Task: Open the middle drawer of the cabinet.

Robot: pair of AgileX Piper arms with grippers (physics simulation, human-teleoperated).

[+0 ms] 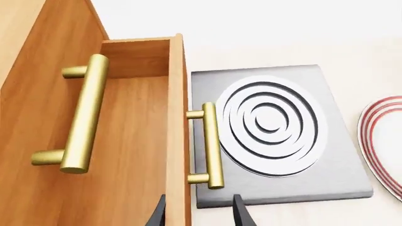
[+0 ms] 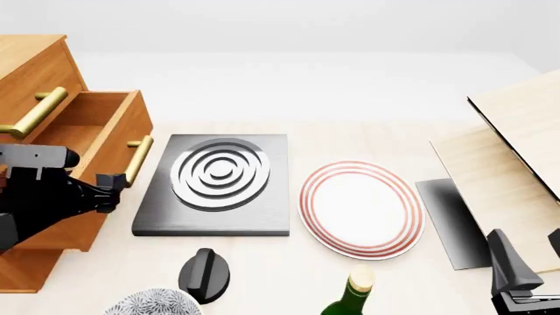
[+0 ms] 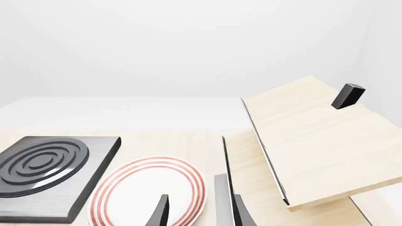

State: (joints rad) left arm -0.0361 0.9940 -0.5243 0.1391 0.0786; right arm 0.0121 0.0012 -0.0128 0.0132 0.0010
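From your left wrist camera, the middle drawer [image 1: 135, 141] stands pulled out of the cabinet [image 1: 37, 70], its orange-brown box open and its brass handle [image 1: 210, 146] over the grey hob [image 1: 276, 136]. Your left gripper [image 1: 197, 212] has its jaws spread, holding nothing.

In the front view, the cabinet [image 2: 31, 72] sits at the bench's left edge, with the drawer [image 2: 96, 131] jutting toward the hob [image 2: 219, 184].

Your right wrist camera shows the right gripper [image 3: 197, 212] with jaws apart and empty to the right of the plate [image 3: 148, 193].
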